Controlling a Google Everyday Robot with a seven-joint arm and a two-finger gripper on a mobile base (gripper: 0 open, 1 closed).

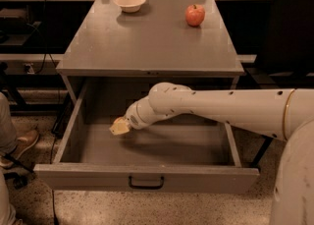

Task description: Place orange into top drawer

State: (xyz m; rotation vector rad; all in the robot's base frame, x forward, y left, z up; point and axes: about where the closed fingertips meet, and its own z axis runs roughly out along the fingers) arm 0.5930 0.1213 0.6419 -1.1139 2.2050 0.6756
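In the camera view you see the top drawer [206,176] pulled well out from under the grey tabletop [147,42]. Its flat front panel is nearest the camera, with the black bar handle [146,183] at the panel's centre.

The robot's pale arm [221,107] comes in from the right edge of the view, crosses above the drawer's right wall and slopes down to the left into the drawer. The tool [120,126] is at the arm's end, inside the drawer and in its left half. It is low over the grey drawer floor and nearer the back than the front panel. A soft shadow lies on the floor just beneath it and to its right. The tool's tip shows as a pale yellowish lump, and you cannot tell whether the tool is apart, together or clamped on anything. You cannot make out the orange as a separate thing; it does not show apart from that tip.

On the tabletop, near the far edge, a shallow cream bowl [130,1] stands left of centre. A red apple [195,15] with a stem stands to its right, well apart from the bowl. Both are well apart from the tool.

At the left edge a brown shoe [19,145] rests on the speckled floor [196,209]. A black chair [289,22] stands at the far right, behind the arm.
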